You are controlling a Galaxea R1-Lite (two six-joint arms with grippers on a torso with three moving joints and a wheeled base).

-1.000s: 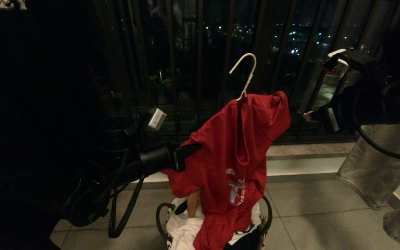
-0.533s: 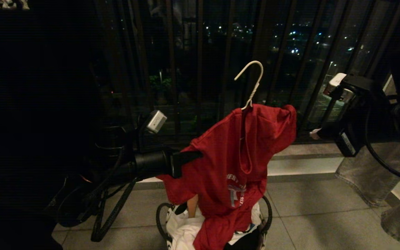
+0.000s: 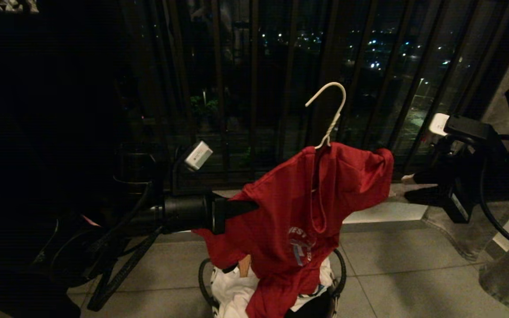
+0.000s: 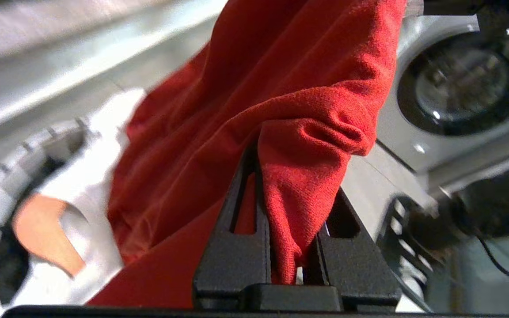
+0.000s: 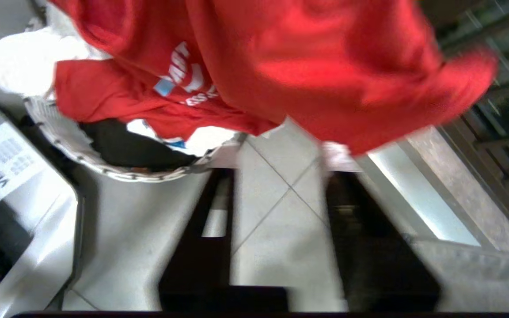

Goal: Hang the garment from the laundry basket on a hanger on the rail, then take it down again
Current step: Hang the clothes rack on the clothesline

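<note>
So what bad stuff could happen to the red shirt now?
Only the left gripper pinches the red T-shirt, by a fold near one shoulder, so shirt and hanger might slip and drop. The right gripper is open beside the shirt's other shoulder, holding nothing, and may snag the cloth if it closes. The shirt's bottom still lies in the laundry basket, so lifting could drag on the clothes inside.

We see a matt red knit-cloth T-shirt (image 4: 281, 88), a thin white hanger (image 3: 329, 110) that looks like wire, and a woven basket (image 5: 104, 170).
</note>
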